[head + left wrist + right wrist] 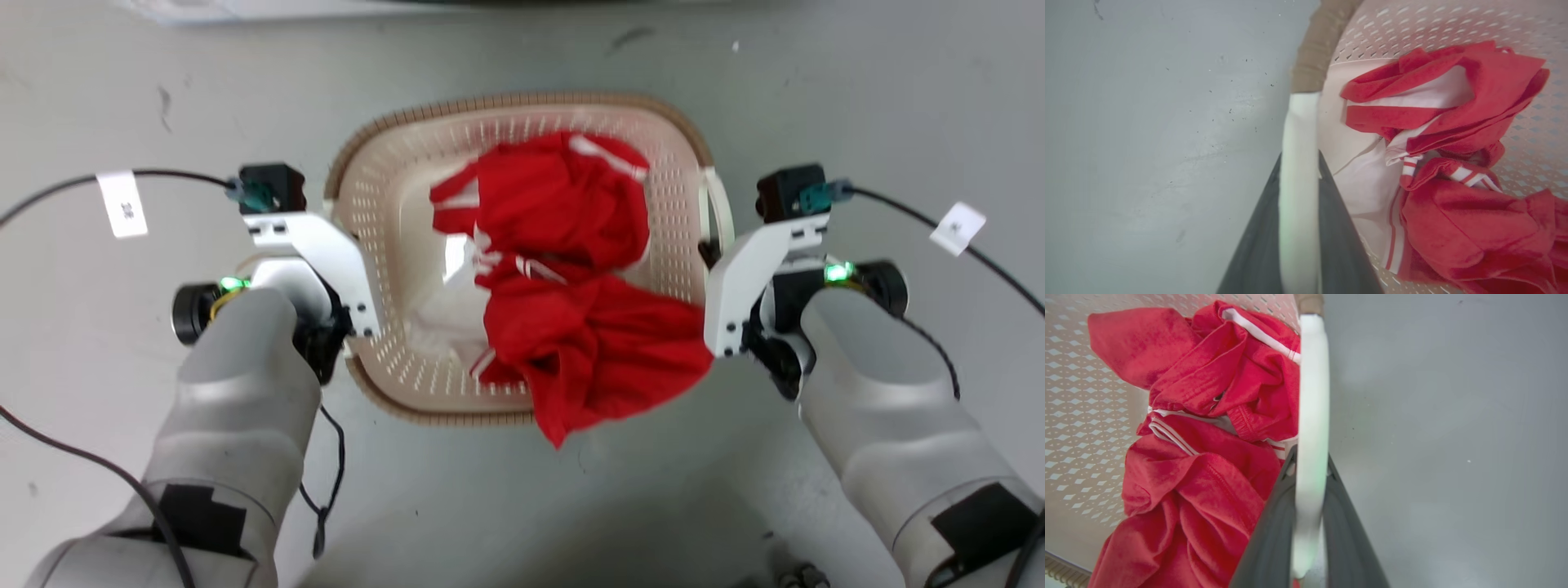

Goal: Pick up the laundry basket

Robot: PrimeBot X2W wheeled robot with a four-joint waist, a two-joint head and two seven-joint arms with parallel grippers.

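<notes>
Gripping looks finished: your left gripper has its fingers pinched shut on the left handle, and your right gripper has its fingers shut on the right handle. The laundry basket (red clothes heaped inside) sits between your arms over the grey floor. Lifting seems to remain; I can't tell whether it's raised.

The right end effector grips the white handle of the laundry basket.

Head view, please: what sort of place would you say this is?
Probably a laundry corner or a lab: a laundry basket holding red clothes, with a scuffed grey floor beneath.
</notes>
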